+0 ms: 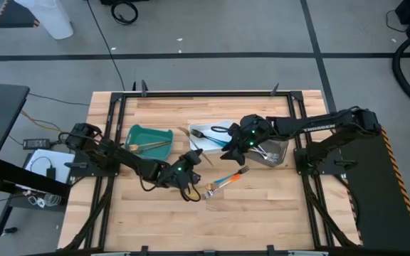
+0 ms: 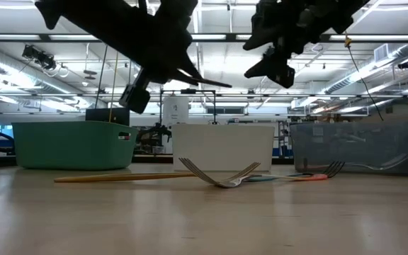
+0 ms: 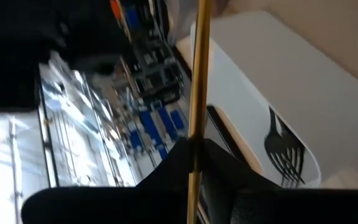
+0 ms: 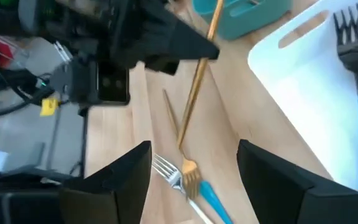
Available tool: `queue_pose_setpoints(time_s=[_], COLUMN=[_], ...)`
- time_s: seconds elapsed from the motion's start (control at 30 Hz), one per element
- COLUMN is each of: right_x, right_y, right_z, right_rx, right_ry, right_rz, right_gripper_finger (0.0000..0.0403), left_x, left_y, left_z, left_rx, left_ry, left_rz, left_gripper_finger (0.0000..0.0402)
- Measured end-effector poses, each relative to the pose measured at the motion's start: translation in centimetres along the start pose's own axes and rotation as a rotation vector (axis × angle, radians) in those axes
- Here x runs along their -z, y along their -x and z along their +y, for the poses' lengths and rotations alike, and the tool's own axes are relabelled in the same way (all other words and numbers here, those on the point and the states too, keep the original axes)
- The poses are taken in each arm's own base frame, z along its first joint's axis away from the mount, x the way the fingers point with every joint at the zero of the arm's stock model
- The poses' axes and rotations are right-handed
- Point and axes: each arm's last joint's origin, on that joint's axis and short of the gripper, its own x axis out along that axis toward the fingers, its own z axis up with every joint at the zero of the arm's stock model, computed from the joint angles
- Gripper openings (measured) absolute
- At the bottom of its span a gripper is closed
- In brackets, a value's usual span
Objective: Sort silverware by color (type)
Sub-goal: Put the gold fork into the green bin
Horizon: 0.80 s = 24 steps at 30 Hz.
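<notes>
Near the middle of the table (image 1: 162, 220), three bins stood in a row toward its far edge: the teal bin (image 1: 148, 134) on the left, the white bin (image 1: 206, 129) in the centre, the grey bin (image 1: 275, 155) on the right. Of the two arms, the left was plainly nearer the teal bin. Its claw, the left gripper (image 1: 191, 158), hung above the wood between the teal and white bins, clamped shut on a gold utensil (image 3: 197, 74). The utensil's long axis ran across the claw tips, and its far end seemed to point to the far left, past the white bin, though the wrist view was poor. So the teal bin, already holding gold pieces (image 1: 148, 146), lay back toward the left edge from that claw. By the white bin's near-right corner, the right gripper (image 4: 194, 180) hovered with fingers spread and nothing between them. Below it, toward the near edge, loose silverware lay on the bare wood: a gold fork (image 4: 166, 171), a blue-handled piece (image 4: 211, 198) and an orange-handled one (image 1: 235, 173).
</notes>
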Motion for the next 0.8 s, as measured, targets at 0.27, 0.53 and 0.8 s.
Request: queue_pose_setpoints(time_s=[0.27, 0.53, 0.8], right_x=[1.2, 2.3, 2.9], right_y=[0.2, -0.1, -0.2], right_z=[1.3, 2.4, 2.9], right_rx=[0.092, 0.138, 0.192], right_ry=[0.089, 0.154, 0.183], right_rz=[0.009, 0.021, 0.02], right_gripper_finger=[0.0242, 0.0242, 0.0242], left_x=[0.7, 1.7, 3.7], left_y=[0.3, 0.9, 2.7], left_z=[-1.0, -2.0, -0.9], left_rx=[0.026, 0.063, 0.1], left_ry=[0.051, 0.163, 0.343], left_rz=[0.124, 0.185, 0.169], left_gripper_finger=[0.0034, 0.0035, 0.0036])
